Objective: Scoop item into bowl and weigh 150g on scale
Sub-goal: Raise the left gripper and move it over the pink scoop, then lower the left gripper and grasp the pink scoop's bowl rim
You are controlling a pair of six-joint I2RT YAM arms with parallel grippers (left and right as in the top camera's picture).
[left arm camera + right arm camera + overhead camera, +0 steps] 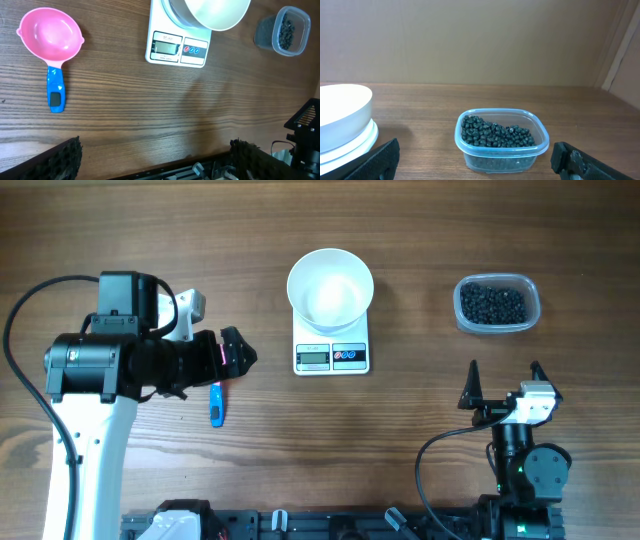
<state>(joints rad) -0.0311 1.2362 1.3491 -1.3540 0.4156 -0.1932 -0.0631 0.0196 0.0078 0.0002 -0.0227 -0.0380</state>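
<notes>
The left gripper (238,352) has its black ribbed fingers (62,160) at the bottom corners of its wrist view, set wide apart with only bare table (150,115) between them; the jaws stand open and hold nothing. Ahead of the left finger and a little outside it lies the scoop (50,32), pink cup up, its blue handle pointing back toward that finger. Ahead of the gap, toward the right finger's side, sits the scale (332,357), its display and three buttons on the edge facing the jaws; the reading is too small to tell. The bowl (330,285) stands on the scale, covering its far part. Seen from above, this gripper hangs over the scoop's cup, with only the handle showing beside it

The right gripper (504,370) is also wide open and holds nothing, its fingers (380,160) low at either side of its wrist view. Straight ahead, centred between the jaws, stands the tub (500,150), clear plastic, with the beads (495,132) heaped dark inside it. The bowl and scale lie ahead and off beyond the left finger, well apart from the tub
</notes>
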